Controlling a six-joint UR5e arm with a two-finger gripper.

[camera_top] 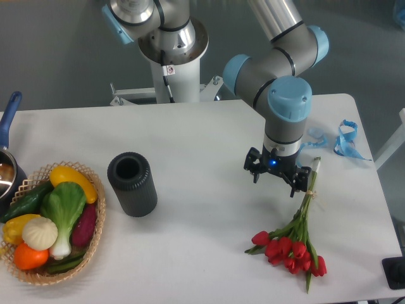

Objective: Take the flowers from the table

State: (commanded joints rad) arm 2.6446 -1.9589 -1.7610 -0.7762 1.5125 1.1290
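The flowers (292, 247), a bunch of red tulips with long thin green stems, lie on the white table (202, 215) at the front right, blooms toward the front edge and stem ends pointing back. My gripper (276, 180) hangs over the table just left of the upper stems. Its jaws are spread open with nothing between them. The right finger (299, 182) appears next to the stems near their tie in the image; I cannot tell how high it is above the table or whether it touches them.
A blue ribbon (345, 140) lies at the back right of the table. A black cylindrical vase (131, 183) stands left of centre. A wicker basket (96, 235) of toy vegetables sits at the front left, with a blue-handled pot (7, 166) behind it.
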